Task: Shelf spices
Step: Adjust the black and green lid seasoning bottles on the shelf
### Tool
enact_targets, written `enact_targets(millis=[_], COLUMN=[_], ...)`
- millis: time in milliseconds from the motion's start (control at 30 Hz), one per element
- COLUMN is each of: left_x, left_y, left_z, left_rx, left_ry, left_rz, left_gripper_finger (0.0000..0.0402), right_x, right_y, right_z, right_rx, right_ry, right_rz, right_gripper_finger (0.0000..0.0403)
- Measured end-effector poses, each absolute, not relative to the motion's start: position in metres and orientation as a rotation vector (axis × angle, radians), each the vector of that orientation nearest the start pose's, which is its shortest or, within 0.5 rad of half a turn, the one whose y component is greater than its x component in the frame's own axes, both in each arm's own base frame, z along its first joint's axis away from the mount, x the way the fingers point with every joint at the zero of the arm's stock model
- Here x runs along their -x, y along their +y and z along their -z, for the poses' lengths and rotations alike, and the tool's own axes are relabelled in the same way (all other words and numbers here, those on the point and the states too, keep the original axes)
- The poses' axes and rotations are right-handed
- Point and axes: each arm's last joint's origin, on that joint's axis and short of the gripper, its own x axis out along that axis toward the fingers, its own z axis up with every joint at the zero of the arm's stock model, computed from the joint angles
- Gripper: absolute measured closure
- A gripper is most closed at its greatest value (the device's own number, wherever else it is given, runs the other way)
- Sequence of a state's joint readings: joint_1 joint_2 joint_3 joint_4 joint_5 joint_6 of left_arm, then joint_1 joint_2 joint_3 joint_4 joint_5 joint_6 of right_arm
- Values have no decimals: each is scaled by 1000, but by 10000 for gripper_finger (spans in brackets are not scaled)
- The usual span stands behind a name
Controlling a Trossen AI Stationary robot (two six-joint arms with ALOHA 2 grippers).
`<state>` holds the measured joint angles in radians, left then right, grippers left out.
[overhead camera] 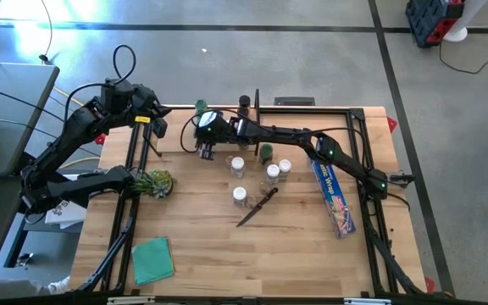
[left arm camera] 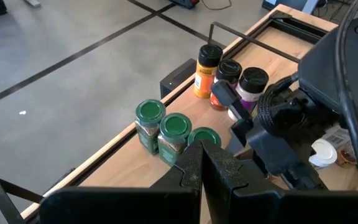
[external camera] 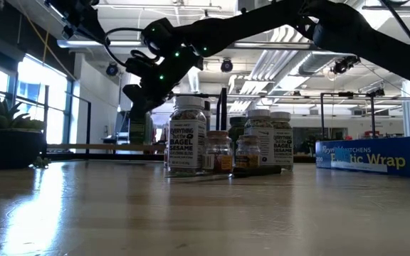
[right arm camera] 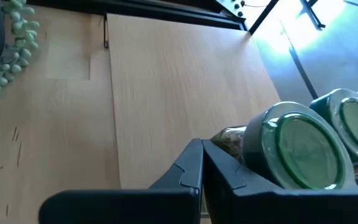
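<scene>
The shelf (left arm camera: 129, 152) is a pale plank along the table's far edge. On it stand three green-capped spices (left arm camera: 149, 112) in a row and three black-capped jars (left arm camera: 207, 68) farther along. Several more spices (overhead camera: 238, 163) stand on the tabletop at mid-table. My right gripper (right arm camera: 202, 146) reaches over the shelf, shut and holding nothing, close beside the nearest green-capped jar (right arm camera: 297, 146). My left gripper (left arm camera: 201, 163) hangs shut and empty above the table's far left corner, looking down on the shelf. My right gripper has its shut fingers alongside the nearest green-capped jar, slanting down along the shelf. The outer side of one finger (right arm camera: 225, 168) is next to the jar's glass wall (right arm camera: 230, 138), just below the cap. I cannot tell whether it touches. The jar stands on the shelf.
A dark-handled knife (overhead camera: 257, 207) lies near the table spices and a long blue wrap box (overhead camera: 333, 191) lies to their right. A small green plant (overhead camera: 155, 182) sits at the left, with a green cloth (overhead camera: 152, 258) near the front left. A thin black rod (right arm camera: 106, 31) rises from the shelf.
</scene>
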<state>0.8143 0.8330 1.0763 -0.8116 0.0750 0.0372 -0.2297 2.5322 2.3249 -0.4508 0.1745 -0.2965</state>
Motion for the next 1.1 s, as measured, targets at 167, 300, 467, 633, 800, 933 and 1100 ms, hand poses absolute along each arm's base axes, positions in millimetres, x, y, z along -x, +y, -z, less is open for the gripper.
enact_targets(millis=[167,300,467,633,800,933,1100], left_x=[-103,-103,-103,-103,-103,-103,-103], left_y=[106,106,106,106,106,106,106], left_z=[-364,-364,-364,-364,-364,-364,-364], left_rx=[210,192,190,190,191,191,194], left_ry=[540,546,546,546,546,546,545], left_rz=[-707,-702,-701,-701,-701,-701,-702], left_gripper_finger=[401,401,401,401,401,401,401], right_x=[-545,-535,-528,-531,-533,-534,-535], right_y=[-128,-125,-130,-139,-143,-145,-145], right_z=[-215,-225,-217,-209,-210,-211,-212], right_rx=[267,257,233,226,226,231,231], right_ry=[726,795,881,858,824,810,796], right_rz=[278,249,220,238,249,256,259], right_gripper_finger=[403,403,403,403,403,403,403])
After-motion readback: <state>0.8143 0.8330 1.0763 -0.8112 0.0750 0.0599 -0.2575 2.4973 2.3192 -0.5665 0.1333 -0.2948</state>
